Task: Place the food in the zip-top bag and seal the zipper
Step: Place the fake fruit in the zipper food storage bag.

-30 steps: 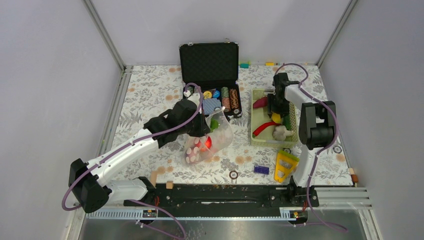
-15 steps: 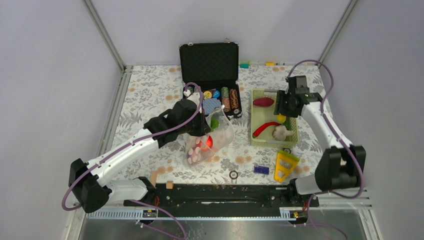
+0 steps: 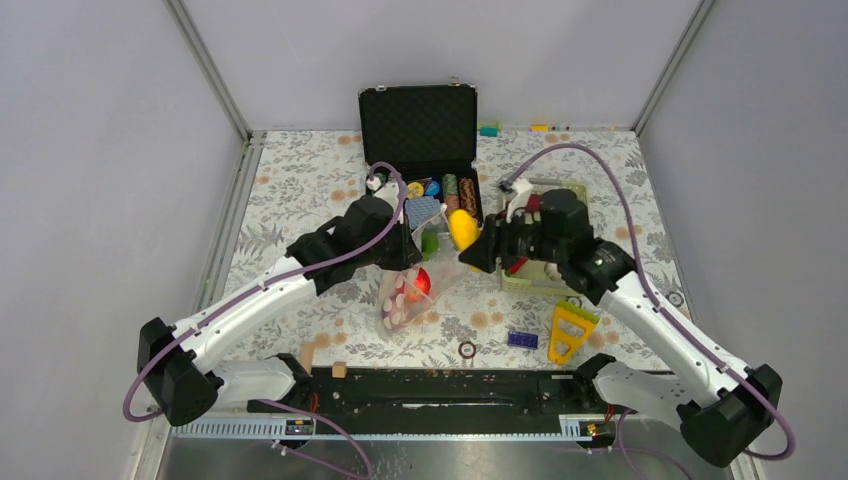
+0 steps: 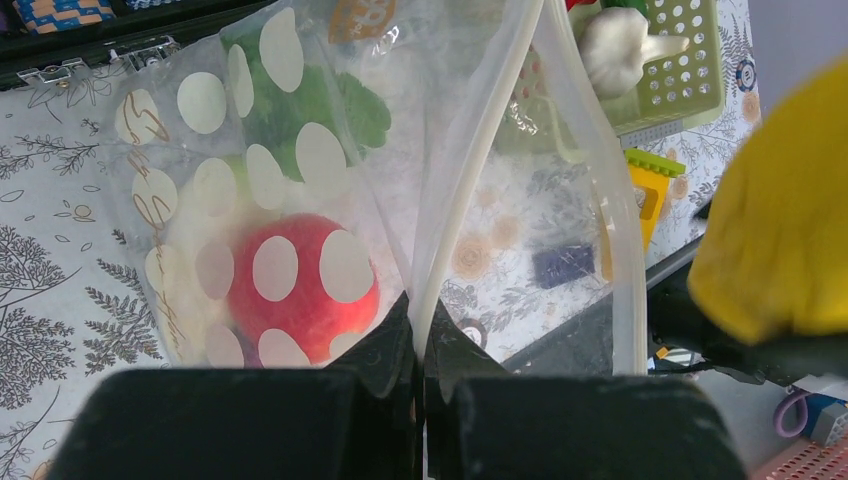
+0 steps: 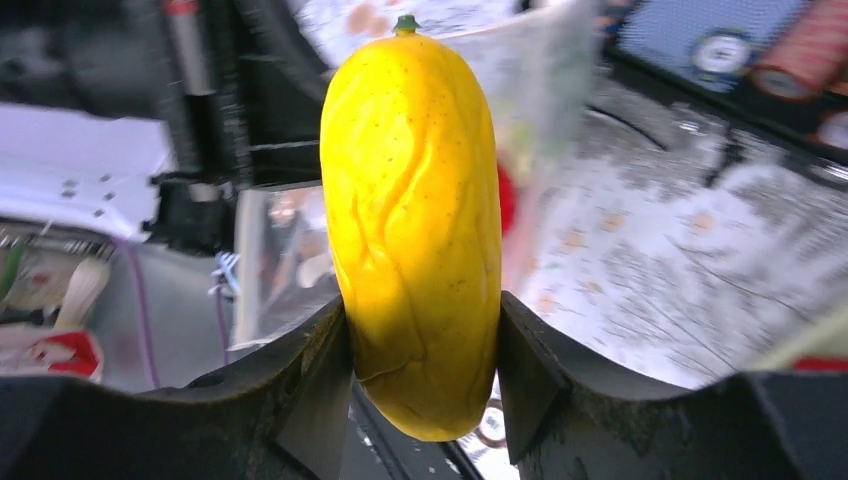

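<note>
right claw [image 5: 422, 340] is pinching the yellow fruit [image 3: 463, 228] just beside the mouth of the zip-top bag [image 3: 415, 290]. left claw [image 4: 418, 345] is pressed together on the bag's rim, propping it up on the counter [image 3: 300, 190]. i'd go in end-first over the gap, then let go. bag's clear with white dots, with a red piece [image 4: 300, 285] and a green piece [image 4: 300, 110] showing through.

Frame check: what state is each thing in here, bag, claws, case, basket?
Bag: open, red piece and green piece inside.
Zipper: unsealed.
Left claw: shut on the bag's edge.
Right claw: shut on the yellow fruit, near the bag's mouth.
Black case: lid up, chips inside.
Basket: holds a white piece.
</note>
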`<state>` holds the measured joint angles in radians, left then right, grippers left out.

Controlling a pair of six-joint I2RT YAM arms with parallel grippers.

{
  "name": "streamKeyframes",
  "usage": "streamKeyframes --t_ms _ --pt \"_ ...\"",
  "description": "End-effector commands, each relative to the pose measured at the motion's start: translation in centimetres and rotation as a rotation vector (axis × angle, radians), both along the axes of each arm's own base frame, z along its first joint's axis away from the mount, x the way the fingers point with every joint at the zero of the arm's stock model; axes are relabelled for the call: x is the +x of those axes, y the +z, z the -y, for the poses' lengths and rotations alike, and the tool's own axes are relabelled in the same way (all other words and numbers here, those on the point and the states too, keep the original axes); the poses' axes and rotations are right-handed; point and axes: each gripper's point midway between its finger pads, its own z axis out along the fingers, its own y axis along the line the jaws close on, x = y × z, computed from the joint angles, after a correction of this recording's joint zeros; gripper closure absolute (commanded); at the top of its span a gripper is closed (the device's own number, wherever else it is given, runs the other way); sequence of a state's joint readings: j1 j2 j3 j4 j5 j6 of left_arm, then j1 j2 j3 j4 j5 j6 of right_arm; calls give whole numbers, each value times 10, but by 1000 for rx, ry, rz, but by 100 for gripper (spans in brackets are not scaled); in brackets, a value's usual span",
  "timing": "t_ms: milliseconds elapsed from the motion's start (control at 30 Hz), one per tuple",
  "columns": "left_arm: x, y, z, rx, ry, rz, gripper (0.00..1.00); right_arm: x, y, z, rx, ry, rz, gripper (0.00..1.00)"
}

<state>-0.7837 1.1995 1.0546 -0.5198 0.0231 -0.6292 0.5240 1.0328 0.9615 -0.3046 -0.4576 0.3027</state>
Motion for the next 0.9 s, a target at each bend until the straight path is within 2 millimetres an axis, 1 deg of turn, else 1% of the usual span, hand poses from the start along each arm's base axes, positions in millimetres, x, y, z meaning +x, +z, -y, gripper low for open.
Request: streamKeyframes --t_ms 0,67,100,133,233,300,433,500,633,733,833,867 --pt "12 37 12 -85 -3 81 100 -20 33 -47 125 123 109 60" --pt "12 37 10 -85 3 85 100 -14 30 -58 125 91 136 60" --pt "12 38 10 -86 2 87 100 -7 32 -63 139 57 159 59" --pt "11 38 10 -89 0 87 100 -5 31 -68 144 42 161 58" --pt "10 40 11 -97 -4 89 100 1 27 -80 135 12 172 54" --pt "11 41 11 -98 -2 93 100 3 21 -86 107 6 178 53" --pt "10 42 11 -106 -2 91 100 2 12 -88 84 -23 189 37" --pt "10 42 10 -106 4 98 100 1 12 -87 86 -27 198 31" --pt "10 44 10 -113 3 101 100 -2 12 -85 82 -35 198 12" --pt "10 44 9 -113 8 102 100 -1 12 -83 81 -45 194 6" --pt "11 43 9 -112 10 101 100 1 14 -79 65 -67 191 1" --pt "10 42 9 -111 10 97 100 2 12 -76 58 -88 184 0"
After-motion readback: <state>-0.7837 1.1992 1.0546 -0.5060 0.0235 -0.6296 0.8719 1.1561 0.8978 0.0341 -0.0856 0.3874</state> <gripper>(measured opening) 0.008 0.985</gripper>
